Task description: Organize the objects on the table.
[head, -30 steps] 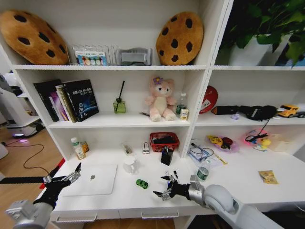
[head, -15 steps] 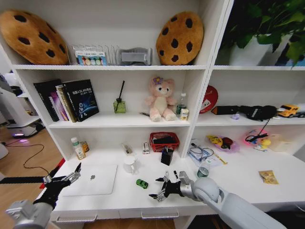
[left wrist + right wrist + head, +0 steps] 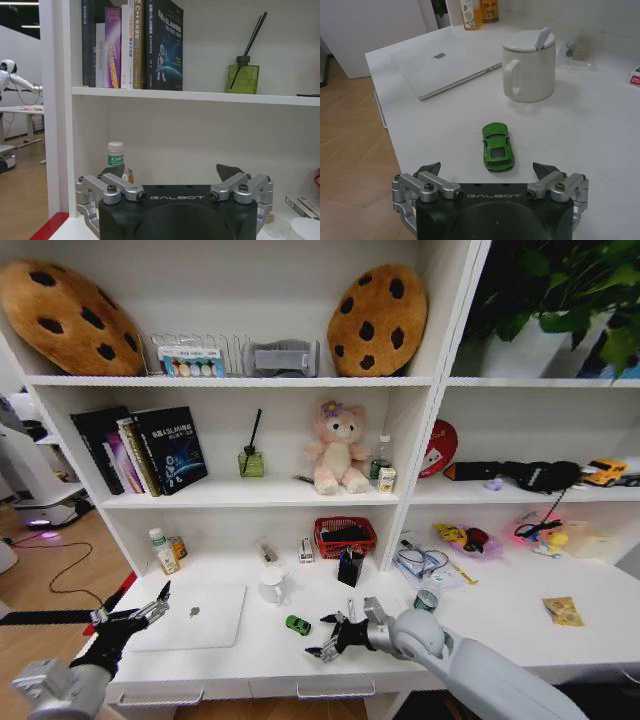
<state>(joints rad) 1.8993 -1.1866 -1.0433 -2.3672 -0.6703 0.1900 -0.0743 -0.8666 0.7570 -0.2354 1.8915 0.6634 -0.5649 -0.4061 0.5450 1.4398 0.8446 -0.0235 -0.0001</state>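
Two grippers: right gripper [image 3: 328,635] low over the table [image 3: 500,615] near its front edge, fingers spread wide, nothing held; left gripper [image 3: 135,618] parked beyond the table's left end, beside the laptop [image 3: 192,616], fingers spread too and empty.
Target, as judged: green toy car [image 3: 497,145], flat on its wheels on bare tabletop, just ahead of the right gripper and roughly centred between its black fingertips [image 3: 434,167], not yet touched.
Neighbours: white mug [image 3: 528,65] with a spoon handle sticking out, beyond the car; laptop well apart toward the left; black pen holder [image 3: 350,567] and red mesh basket [image 3: 345,536] further back against the shelving.
Risk one: car on wheels, likely to roll away if nudged by one fingertip before the other; cause, an off-centre or tilted close.
Risk two: low, small body; fingertips scraping the tabletop or closing above the roof; cause, a poor descent height.
Risk three: front edge of the table close to the car on the gripper's side; a push toward it could send the car to the floor.
Risk four: overshoot forward could bump the mug; spoon loose inside, easy to rattle.
Left side: little danger while parked, though a swing inward would meet the laptop's corner.
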